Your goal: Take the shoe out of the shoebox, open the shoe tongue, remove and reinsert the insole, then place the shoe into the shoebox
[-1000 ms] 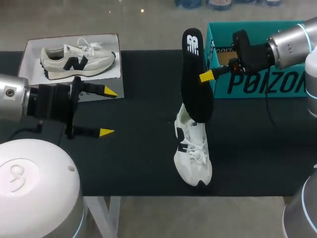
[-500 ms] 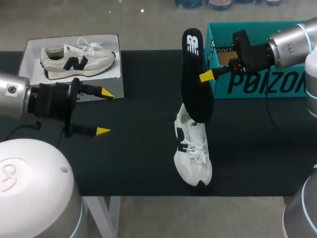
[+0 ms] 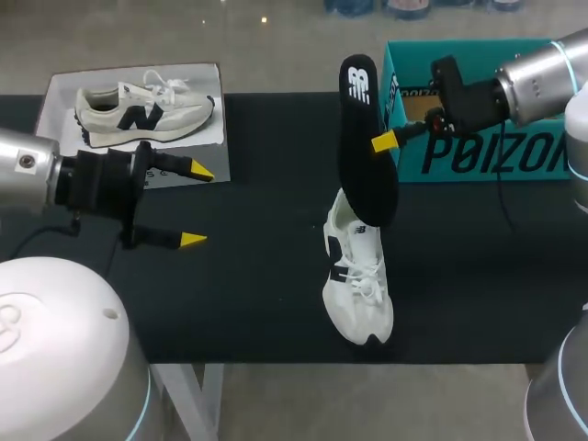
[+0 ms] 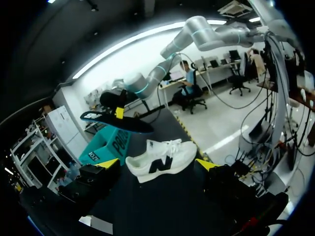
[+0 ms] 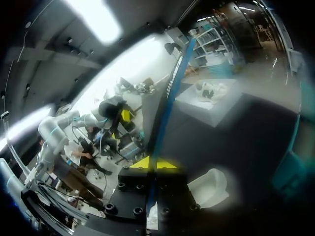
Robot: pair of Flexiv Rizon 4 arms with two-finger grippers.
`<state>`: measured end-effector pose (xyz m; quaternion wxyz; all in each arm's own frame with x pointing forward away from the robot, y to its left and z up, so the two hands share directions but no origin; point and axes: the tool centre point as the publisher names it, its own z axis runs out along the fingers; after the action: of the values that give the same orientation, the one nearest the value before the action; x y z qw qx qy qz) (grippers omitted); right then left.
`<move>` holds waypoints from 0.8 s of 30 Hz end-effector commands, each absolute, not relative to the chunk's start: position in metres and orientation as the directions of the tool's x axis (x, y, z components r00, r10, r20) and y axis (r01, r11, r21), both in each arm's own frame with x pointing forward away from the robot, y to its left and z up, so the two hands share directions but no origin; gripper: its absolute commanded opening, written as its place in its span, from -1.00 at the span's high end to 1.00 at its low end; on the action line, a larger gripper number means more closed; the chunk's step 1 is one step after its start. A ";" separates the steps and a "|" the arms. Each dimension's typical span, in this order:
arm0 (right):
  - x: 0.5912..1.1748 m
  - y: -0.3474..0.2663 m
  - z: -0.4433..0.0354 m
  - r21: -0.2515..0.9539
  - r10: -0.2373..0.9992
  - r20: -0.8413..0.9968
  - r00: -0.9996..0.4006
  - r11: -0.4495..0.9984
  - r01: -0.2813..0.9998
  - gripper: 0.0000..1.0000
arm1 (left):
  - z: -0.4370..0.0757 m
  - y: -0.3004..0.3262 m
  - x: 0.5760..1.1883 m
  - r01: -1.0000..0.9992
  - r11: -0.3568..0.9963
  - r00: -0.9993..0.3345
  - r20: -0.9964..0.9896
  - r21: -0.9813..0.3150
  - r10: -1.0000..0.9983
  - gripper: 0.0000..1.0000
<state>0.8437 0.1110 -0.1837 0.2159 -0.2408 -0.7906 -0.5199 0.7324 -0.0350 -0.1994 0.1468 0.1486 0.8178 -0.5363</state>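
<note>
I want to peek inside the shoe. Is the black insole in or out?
Out. The right gripper holds the insole in the air, clear above the white shoe.

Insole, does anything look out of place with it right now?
Yes: the black insole is out of the white shoe, pinched edge-on in the right hand and held in the air above it. Nothing looks spilled or damaged.

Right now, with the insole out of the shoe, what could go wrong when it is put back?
The right gripper pinches the long insole at one edge only, so it may twist or slip. The shoe stands unheld, with the open left gripper apart from it, so pushing the insole in may shove it along.
</note>
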 end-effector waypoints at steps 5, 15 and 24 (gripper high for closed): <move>0.892 0.104 -0.194 0.716 0.177 0.586 -0.791 0.345 0.607 1.00 | -0.199 -0.035 0.732 0.400 0.383 -0.913 -0.399 -0.832 0.087 -1.00; 0.919 0.099 -0.210 0.738 0.182 0.603 -0.777 0.241 0.630 1.00 | -0.199 -0.035 0.732 0.400 0.383 -0.913 -0.399 -0.832 0.087 -1.00; 0.900 0.120 -0.234 0.744 0.152 0.614 -0.775 0.217 0.632 1.00 | -0.199 -0.035 0.732 0.400 0.383 -0.913 -0.399 -0.832 0.087 -1.00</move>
<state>0.9036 0.1118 -0.2275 0.2155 -0.2583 -0.7554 -0.5623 0.7319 -0.0352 -0.1993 0.1471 0.1484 0.8180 -0.5360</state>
